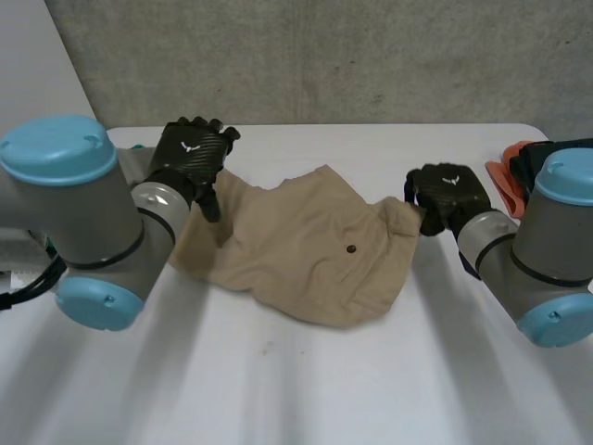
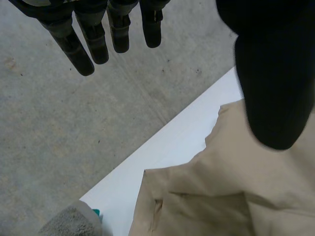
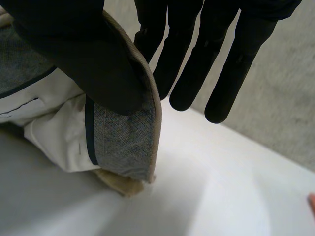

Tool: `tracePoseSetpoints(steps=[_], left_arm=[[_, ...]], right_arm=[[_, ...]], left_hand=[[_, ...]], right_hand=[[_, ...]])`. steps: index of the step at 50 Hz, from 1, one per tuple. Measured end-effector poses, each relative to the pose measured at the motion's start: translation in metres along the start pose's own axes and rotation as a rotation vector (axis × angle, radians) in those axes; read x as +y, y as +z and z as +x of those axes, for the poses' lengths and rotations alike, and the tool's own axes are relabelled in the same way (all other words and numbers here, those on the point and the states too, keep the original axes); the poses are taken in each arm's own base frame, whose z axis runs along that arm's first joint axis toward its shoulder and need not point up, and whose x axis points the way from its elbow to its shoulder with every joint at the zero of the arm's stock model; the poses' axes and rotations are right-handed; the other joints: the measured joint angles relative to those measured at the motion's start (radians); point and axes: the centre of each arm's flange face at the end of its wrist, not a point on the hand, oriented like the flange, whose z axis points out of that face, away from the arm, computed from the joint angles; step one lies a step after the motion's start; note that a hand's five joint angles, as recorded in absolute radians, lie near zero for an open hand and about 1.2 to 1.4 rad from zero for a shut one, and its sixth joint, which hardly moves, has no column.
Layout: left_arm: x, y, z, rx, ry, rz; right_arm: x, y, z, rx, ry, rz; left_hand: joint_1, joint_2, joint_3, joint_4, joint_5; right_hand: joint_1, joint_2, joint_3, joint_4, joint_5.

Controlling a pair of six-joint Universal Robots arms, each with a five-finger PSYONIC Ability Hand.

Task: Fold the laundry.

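Grey arms with light-blue caps nearest camera: left arm [image 1: 88, 218], right arm [image 1: 547, 250], either side of white bench [image 1: 306, 389]. Tan garment [image 1: 296, 246] crumpled mid-bench between hands, dark button [image 1: 351, 248] up. Left hand [image 1: 190, 158] over garment's far left edge, fingers [image 2: 93, 44] straight, apart from thumb, gripping nothing. Right hand [image 1: 449, 197] at garment's right corner, thumb [image 3: 93, 64] and straight fingers pinching grey-lined waistband [image 3: 123, 142], raised off bench. Orange and dark clothes [image 1: 505, 176] at bench edge near right arm.

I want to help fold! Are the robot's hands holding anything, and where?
The right hand pinches the tan shorts by their waistband edge, between thumb and straight fingers. The left hand is open, holding nothing.
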Motion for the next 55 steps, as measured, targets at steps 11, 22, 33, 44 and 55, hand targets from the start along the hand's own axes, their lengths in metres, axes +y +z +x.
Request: tracePoseSetpoints(steps=[11, 22, 33, 44, 55], left_arm=[[-0.007, 0.021, -0.016, 0.132, 0.003, 0.001], [-0.018, 0.070, -0.018, 0.309, 0.009, 0.042], [-0.003, 0.092, 0.032, 0.512, 0.070, 0.125], [0.009, 0.053, 0.084, 0.840, -0.008, 0.025], [-0.066, 0.097, 0.012, 0.165, -0.026, 0.275]], right_arm=[[-0.054, -0.013, -0.014, -0.061, -0.136, 0.096], [-0.134, -0.052, -0.050, -0.297, -0.340, 0.331], [-0.163, -0.073, -0.067, -0.454, -0.355, 0.424], [-0.170, -0.050, -0.046, -0.404, -0.294, 0.460], [-0.193, 0.009, -0.005, -0.155, -0.281, 0.567]], left_hand=[[0.000, 0.000, 0.000, 0.000, 0.000], [0.000, 0.000, 0.000, 0.000, 0.000], [0.000, 0.000, 0.000, 0.000, 0.000], [0.653, 0.574, 0.566, 0.583, 0.547], [0.922, 0.987, 0.968, 0.991, 0.913]], right_hand=[[0.000, -0.002, 0.000, 0.000, 0.000], [0.000, -0.002, 0.000, 0.000, 0.000], [0.000, -0.002, 0.000, 0.000, 0.000], [0.014, -0.002, 0.000, 0.000, 0.000], [0.014, -0.002, 0.000, 0.001, 0.000]])
